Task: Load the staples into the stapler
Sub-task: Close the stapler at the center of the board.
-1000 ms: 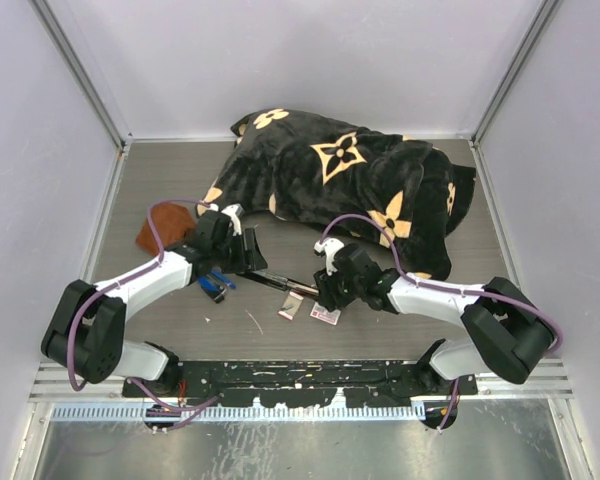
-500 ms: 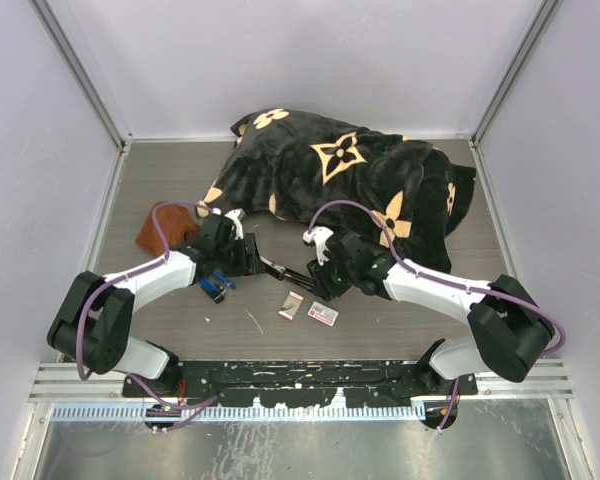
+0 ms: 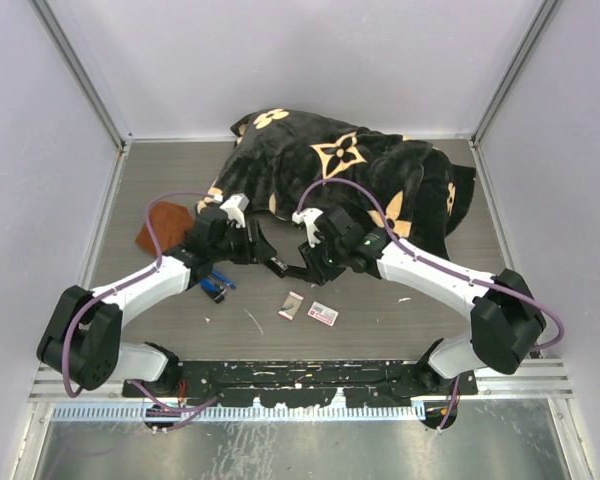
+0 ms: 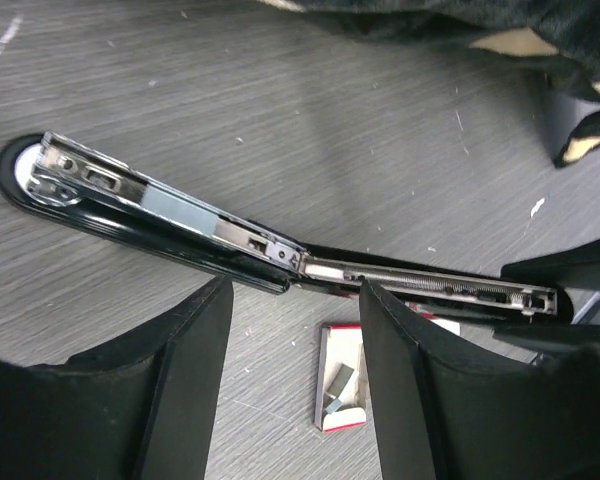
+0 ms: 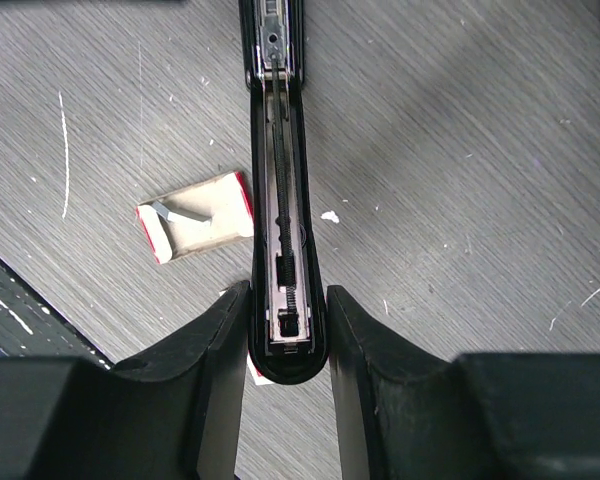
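While the right hand (image 5: 286, 295) clamps the magazine end of the opened stapler (image 5: 283, 180) and the left hand (image 4: 295, 290) stands half-wide at its hinge, the staples (image 3: 323, 314) lie in their open box on the surface (image 3: 160, 180) nearby.

One camera looks down from high up on the whole table (image 3: 160, 170). The two wrist cameras look down from very close, and both see the open stapler (image 4: 180, 215) and the staple box (image 5: 195, 215).

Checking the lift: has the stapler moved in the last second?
Yes. The stapler has shifted away from the staples, which stayed put, and toward the blanket.
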